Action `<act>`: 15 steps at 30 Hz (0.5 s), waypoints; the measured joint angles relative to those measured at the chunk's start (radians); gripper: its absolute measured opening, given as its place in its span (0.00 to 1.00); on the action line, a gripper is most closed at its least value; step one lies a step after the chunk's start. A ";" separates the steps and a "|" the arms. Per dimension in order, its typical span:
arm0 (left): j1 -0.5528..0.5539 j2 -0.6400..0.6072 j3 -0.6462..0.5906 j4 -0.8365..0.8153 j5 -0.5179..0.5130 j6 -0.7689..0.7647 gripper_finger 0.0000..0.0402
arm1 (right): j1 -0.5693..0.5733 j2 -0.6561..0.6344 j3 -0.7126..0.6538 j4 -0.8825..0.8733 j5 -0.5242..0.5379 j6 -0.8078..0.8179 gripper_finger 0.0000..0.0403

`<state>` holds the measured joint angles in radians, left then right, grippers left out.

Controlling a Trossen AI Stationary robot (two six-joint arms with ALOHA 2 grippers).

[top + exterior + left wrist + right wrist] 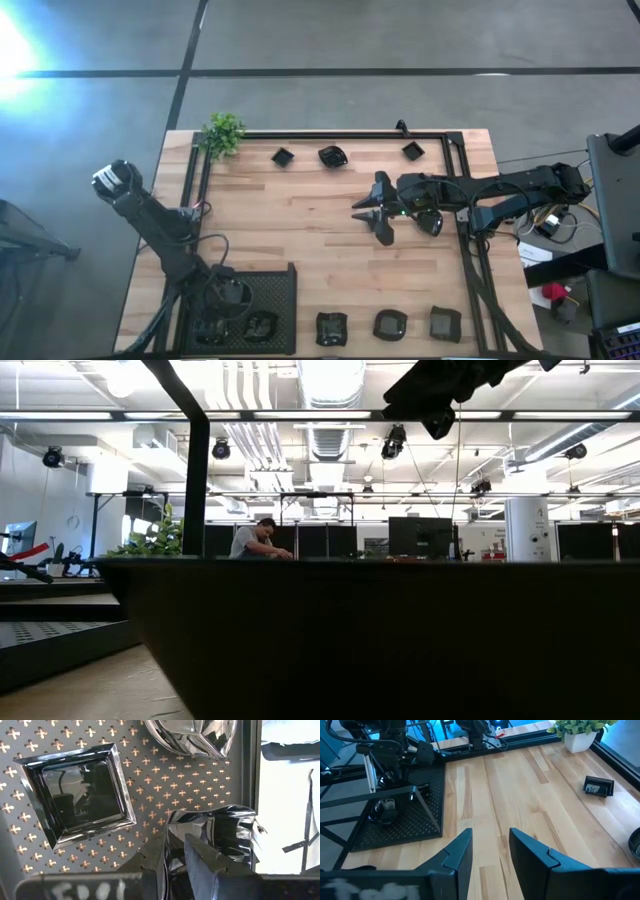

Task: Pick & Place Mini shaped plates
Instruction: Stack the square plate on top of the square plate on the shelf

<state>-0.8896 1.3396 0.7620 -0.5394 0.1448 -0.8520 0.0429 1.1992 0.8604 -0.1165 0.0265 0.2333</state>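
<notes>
The left hand (232, 318) is down inside the large black perforated mesh tray (275, 285) at the table's seven o'clock corner. In the left wrist view one dark finger (210, 865) lies against a wavy-rimmed glossy black mini plate (220, 827), which rests on the tray floor beside the tray's raised wall. Whether the fingers pinch that plate or have let go of it I cannot tell. Two more plates lie in the tray with it: a square glossy black plate (77, 792) with a mirrored rim, and a rounded glossy dish (192, 735), only partly in view.

The right hand (372, 213) hangs over bare wood near the centre of the light wooden table (300, 220), its fingers spread and holding nothing. Its fingertips aim towards nine o'clock, with the arm reaching in from three o'clock.

Seven plates are not yet in the tray. Three small black plates (330, 155) sit in a row along the twelve o'clock edge, right of the small green potted plant (223, 133). Three dark, rounded-square plates (389, 325) line the six o'clock edge, and one more lies under the right arm.

The middle far plate lies at about eleven o'clock from the right hand, nearer than the six o'clock row. By position, the right arm looks better placed for that row, and the left for the six o'clock trio beside the tray.
</notes>
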 joint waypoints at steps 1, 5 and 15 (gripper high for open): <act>0.001 -0.002 0.000 -0.001 0.000 0.001 0.17 | 0.000 0.000 0.000 0.000 0.000 0.000 0.30; 0.001 -0.025 0.000 -0.014 -0.002 -0.015 0.17 | 0.000 0.000 0.000 0.000 0.000 0.001 0.30; 0.002 -0.156 0.000 -0.025 -0.305 -0.091 0.17 | 0.000 0.000 0.000 -0.003 0.000 -0.003 0.31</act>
<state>-0.8875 1.1832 0.7623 -0.5648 -0.1600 -0.9435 0.0429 1.1990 0.8604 -0.1196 0.0264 0.2306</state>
